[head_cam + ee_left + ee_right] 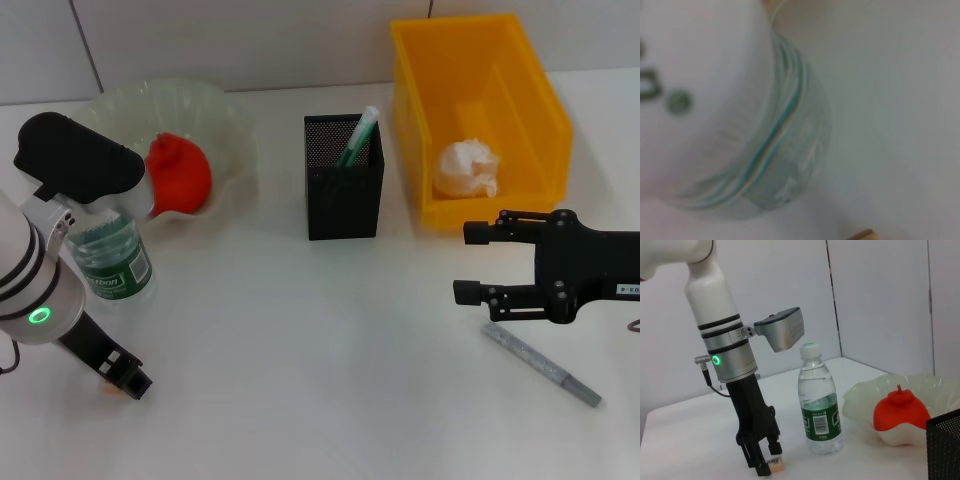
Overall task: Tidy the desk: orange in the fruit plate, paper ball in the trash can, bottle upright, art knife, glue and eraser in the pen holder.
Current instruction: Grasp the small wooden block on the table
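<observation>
Head view: left hand (122, 377) is down at the near left of the white counter (300, 340), fingertips at the surface on a small tan block, probably the eraser (108, 387) (mostly hidden, so can't tell if it's gripped or how wide the fingers are). Bottle (108, 262) stands upright just behind that arm, beside the fruit plate (215, 120). Orange (180, 172) sits in the plate. Black mesh pen holder (343, 178) is mid-counter with a green-and-white stick, likely the glue (358, 135), leaning inside. Yellow bin serving as trash can (480, 110) is at the far right, paper ball (468, 168) inside it. Right hand (478, 262) hovers in front of the bin, fingers spread apart, holding nothing. Grey art knife (541, 362) lies flat on the counter just nearer than that hand, not touched.

Left wrist view: very close on the bottle (775, 150), white cap filling the left of the frame, clear wall beside it; a tan sliver at the edge (too blurred to identify).

Right wrist view: left arm stands vertical, left hand (764, 466) at the eraser (775, 464) on the counter. Bottle (820, 400) upright with cap on, next to it. Orange (900, 407) in the fruit plate (865, 395); corner of the pen holder (944, 450) visible.
</observation>
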